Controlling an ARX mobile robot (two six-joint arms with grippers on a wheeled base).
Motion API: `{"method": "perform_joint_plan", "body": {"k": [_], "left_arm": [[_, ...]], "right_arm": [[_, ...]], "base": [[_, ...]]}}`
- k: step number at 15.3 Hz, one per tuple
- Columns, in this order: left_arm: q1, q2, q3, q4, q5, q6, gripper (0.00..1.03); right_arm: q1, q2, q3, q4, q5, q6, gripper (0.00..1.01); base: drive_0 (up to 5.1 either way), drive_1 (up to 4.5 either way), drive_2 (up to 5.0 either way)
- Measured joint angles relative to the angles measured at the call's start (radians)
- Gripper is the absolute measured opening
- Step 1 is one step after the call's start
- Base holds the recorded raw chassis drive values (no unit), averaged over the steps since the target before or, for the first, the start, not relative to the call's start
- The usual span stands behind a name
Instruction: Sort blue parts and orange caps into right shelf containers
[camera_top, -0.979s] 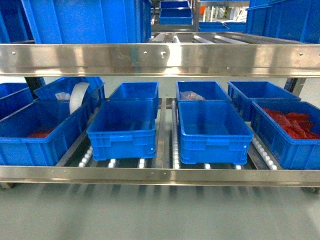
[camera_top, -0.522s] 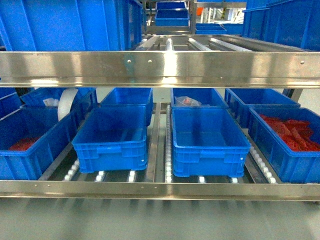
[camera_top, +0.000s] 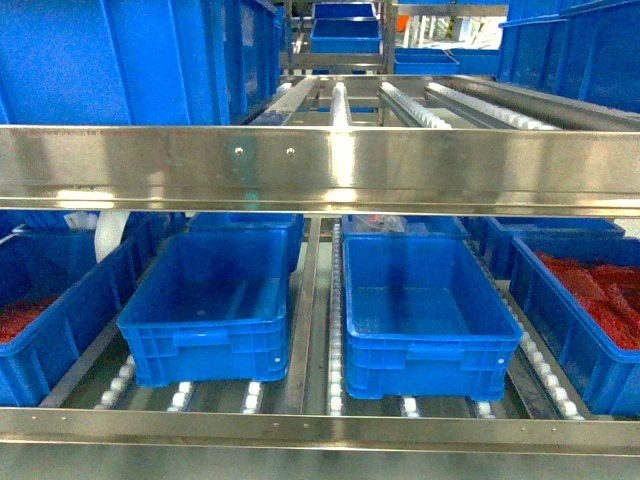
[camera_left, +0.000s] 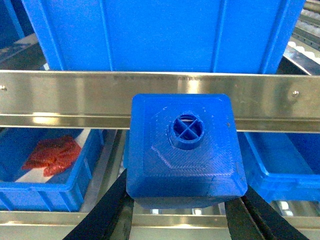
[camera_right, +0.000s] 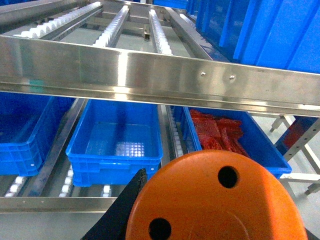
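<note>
In the left wrist view a blue part (camera_left: 185, 145), a box-shaped block with a round stud, sits between two black fingers (camera_left: 107, 215); my left gripper (camera_left: 182, 202) is shut on it, in front of the right shelf's steel rail (camera_left: 75, 97). An orange cap (camera_right: 210, 200) with small holes in its flat top fills the bottom of the right wrist view, with my right gripper (camera_right: 210, 222) shut on it; only one finger (camera_right: 120, 212) shows. Two empty containers (camera_top: 205, 350) (camera_top: 430, 355) stand on the lower rollers. Neither gripper shows in the head view.
The upper rail (camera_top: 320, 165) crosses the head view above the crates, and a lower front rail (camera_top: 300, 428) runs below them. Crates holding red pieces sit at far right (camera_top: 590, 370) and far left (camera_top: 40, 350). Large blue crates (camera_top: 120, 60) stand on the upper level.
The head view has closed in on the shelf. The upper rail now sits lower in the frame, and the two middle crates look larger and nearer.
</note>
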Motion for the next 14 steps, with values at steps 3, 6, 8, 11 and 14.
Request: {"method": "perform_joint_plan", "body": {"k": [3,6,8,11,14], "left_arm": [[0.002,-0.001,0.000,-0.003,-0.003,-0.002,0.43],[0.002,-0.001,0.000,-0.003,-0.002,-0.002,0.43],[0.002,-0.001,0.000,-0.003,-0.003,-0.002,0.43],[0.002,-0.001,0.000,-0.004,-0.003,-0.002,0.43],[0.002,-0.001,0.000,-0.003,-0.002,-0.002,0.43]], "right_arm": [[0.000,0.000,0.000,-0.003,0.000,0.000,0.43],[0.000,0.000,0.000,-0.004,-0.001,0.000,0.43],[0.000,0.000,0.000,-0.003,0.000,0.000,0.43],[0.000,0.000,0.000,-0.005,-0.001,-0.001,0.43],[0.000,-0.002,0.000,-0.004,0.000,-0.003,0.43]], "base": [[0.0,0.00,0.0],[0.0,0.00,0.0],[0.0,0.00,0.0],[0.0,0.00,0.0],[0.0,3.10,-3.2]]}}
